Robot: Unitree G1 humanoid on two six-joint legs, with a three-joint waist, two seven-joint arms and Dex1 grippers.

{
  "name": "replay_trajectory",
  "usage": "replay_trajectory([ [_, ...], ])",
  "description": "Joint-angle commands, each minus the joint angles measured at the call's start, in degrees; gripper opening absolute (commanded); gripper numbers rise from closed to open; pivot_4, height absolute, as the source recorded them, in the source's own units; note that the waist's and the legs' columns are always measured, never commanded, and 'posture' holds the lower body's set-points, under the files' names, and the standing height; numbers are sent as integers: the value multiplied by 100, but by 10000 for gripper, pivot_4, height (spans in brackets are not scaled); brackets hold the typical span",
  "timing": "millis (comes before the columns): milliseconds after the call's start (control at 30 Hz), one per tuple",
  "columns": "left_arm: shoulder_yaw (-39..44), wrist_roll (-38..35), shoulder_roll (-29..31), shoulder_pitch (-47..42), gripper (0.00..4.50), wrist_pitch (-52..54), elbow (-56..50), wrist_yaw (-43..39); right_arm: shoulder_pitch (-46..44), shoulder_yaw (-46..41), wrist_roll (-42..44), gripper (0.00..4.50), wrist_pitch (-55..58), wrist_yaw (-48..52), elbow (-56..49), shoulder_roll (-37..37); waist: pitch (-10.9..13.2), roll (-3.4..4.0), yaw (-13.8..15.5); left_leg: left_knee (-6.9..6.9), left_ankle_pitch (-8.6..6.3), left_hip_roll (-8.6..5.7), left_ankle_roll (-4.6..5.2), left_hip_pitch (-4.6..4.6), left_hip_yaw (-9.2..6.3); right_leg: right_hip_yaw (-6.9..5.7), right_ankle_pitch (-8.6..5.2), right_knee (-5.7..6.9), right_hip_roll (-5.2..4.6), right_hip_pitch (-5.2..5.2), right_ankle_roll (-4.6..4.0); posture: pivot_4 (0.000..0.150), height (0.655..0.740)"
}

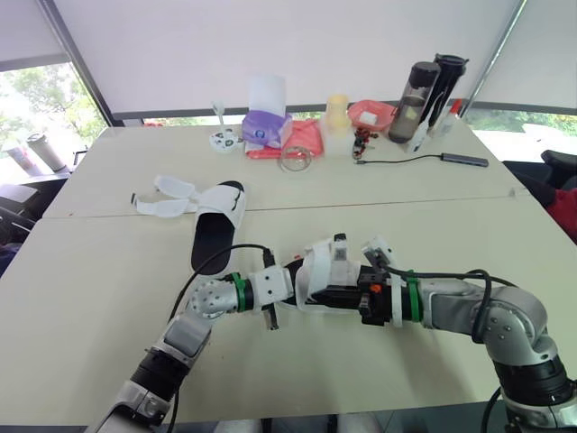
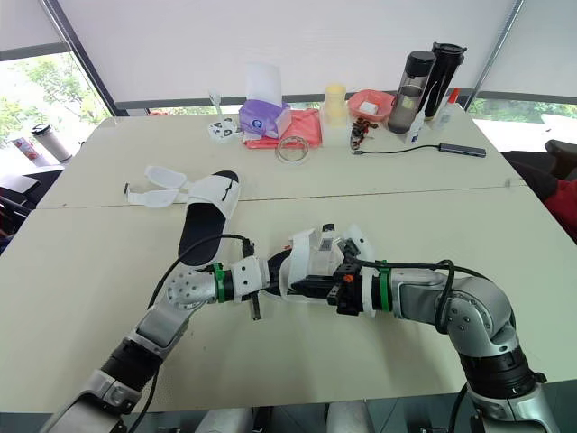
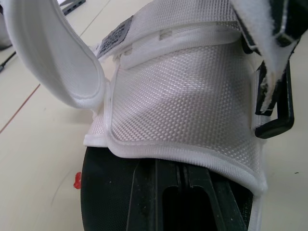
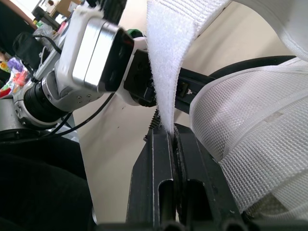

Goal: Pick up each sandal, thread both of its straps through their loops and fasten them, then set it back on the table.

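Observation:
One sandal (image 1: 219, 221), black-soled with white straps lying loose, rests on the table (image 1: 108, 298) left of centre. The second sandal (image 1: 317, 271) hangs just above the table's near middle, between my two grippers. My left gripper (image 1: 290, 287) comes in from the left and is shut on this sandal, its white mesh upper (image 3: 192, 96) close over the fingers (image 3: 159, 197). From the right, my right gripper (image 4: 172, 139) is shut on a white hook-and-loop strap (image 4: 166, 57) of the same sandal, which rises up out of the pinch. The left gripper's wrist (image 4: 94, 53) sits just beyond it.
Along the table's far edge stand a purple tissue box (image 1: 266, 129), a red bag (image 1: 305, 140), a clear tape roll (image 1: 295, 158), a yellow cup (image 1: 336, 113), a red bowl (image 1: 371, 113) and two dark bottles (image 1: 424, 95). A cable (image 1: 406, 161) runs to a hub (image 1: 464, 160).

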Motion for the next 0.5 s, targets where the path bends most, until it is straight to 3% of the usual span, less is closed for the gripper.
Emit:
replay_trajectory([
  [33,-216,398,152,214,0,66,550,21,-116,-235,375,488,239,-50,43,41,0,0,0,1,0,0,0,0,0,0,0,0,0,0,0,1500,7400],
  [500,-142,222,71,171,0,112,711,38,-444,-605,823,488,569,-533,562,410,-2,3,-4,7,1,1,1,8,0,0,2,4,1,9,-4,1500,7400],
])
